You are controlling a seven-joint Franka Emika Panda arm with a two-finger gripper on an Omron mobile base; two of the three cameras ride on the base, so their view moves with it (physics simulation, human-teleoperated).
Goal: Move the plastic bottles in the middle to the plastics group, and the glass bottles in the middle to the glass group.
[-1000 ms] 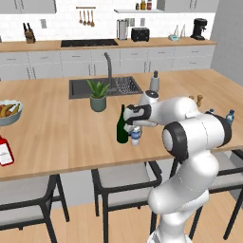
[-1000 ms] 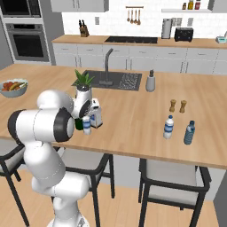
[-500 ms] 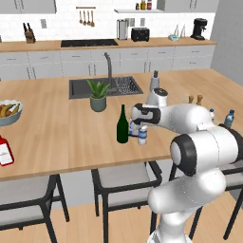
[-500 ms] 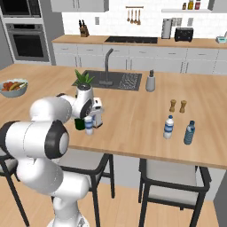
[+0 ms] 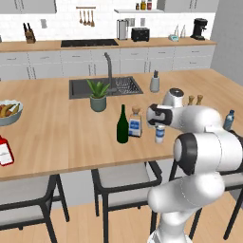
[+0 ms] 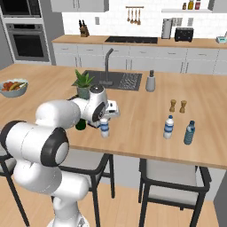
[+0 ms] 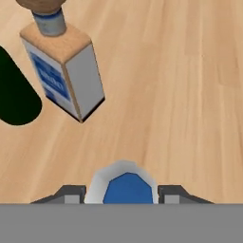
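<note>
My gripper [image 5: 159, 125] is shut on the small clear water bottle [image 5: 160, 134], gripping it near the cap just above the counter. In the hand view the bottle's top [image 7: 126, 186] sits between my fingertips [image 7: 71, 194]. The tall dark green wine bottle [image 5: 123, 126] and the squat square bottle with a tan stopper [image 5: 135, 124] stand to its left. They also appear in the hand view, the squat bottle [image 7: 66, 71] beside the green one [image 7: 14, 95]. Two small plastic bottles [image 6: 168, 127] [image 6: 189, 132] stand at the right. The red white-labelled bottle [image 5: 4, 151] stands at the far left.
A potted plant [image 5: 98, 96] and the sink [image 5: 102, 87] lie behind the bottles. Two brown pepper mills [image 6: 177, 106] stand behind the plastic bottles. A fruit bowl [image 5: 7, 111] sits far left near the red bottle. Stools line the counter's near edge [image 5: 71, 166].
My arm has swung to the right with the small water bottle, carrying it from beside the green bottle to a spot right of the squat bottle. The other bottles stayed put.
</note>
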